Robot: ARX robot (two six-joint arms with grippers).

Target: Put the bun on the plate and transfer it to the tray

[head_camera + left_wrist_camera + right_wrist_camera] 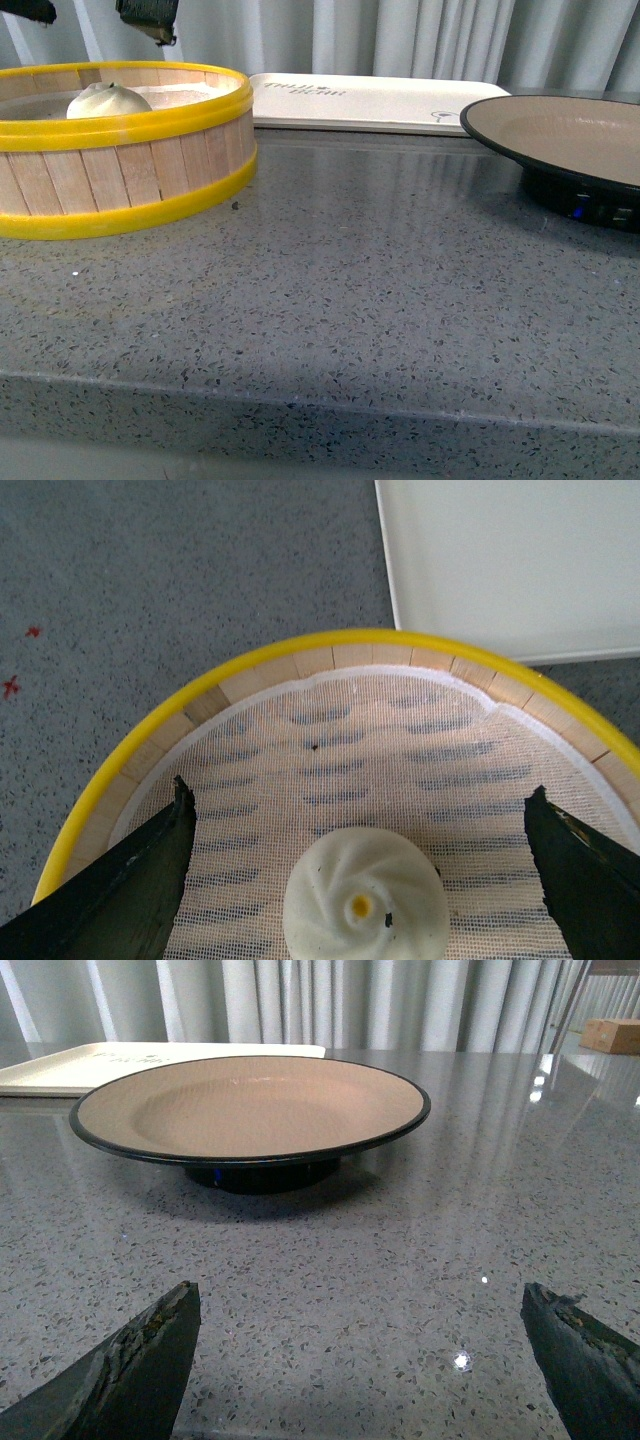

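The white bun (108,100) sits inside the yellow-rimmed steamer basket at the left. In the left wrist view the bun (365,900) lies on the mesh liner. My left gripper (358,785) is open and hovers above it, one finger on each side, not touching. It shows at the top left of the front view (100,28). The tan plate (570,130) with a black rim stands at the right. The off-white tray (370,100) lies at the back. My right gripper (360,1287) is open and empty, low over the counter in front of the plate (250,1105). The tray (90,1065) shows behind it.
The wooden steamer basket (130,170) has a yellow rim (300,645) and stands next to the tray (510,560). The grey speckled counter (350,300) ends at a front edge near me. Curtains hang behind. A cardboard box (612,1032) is far off.
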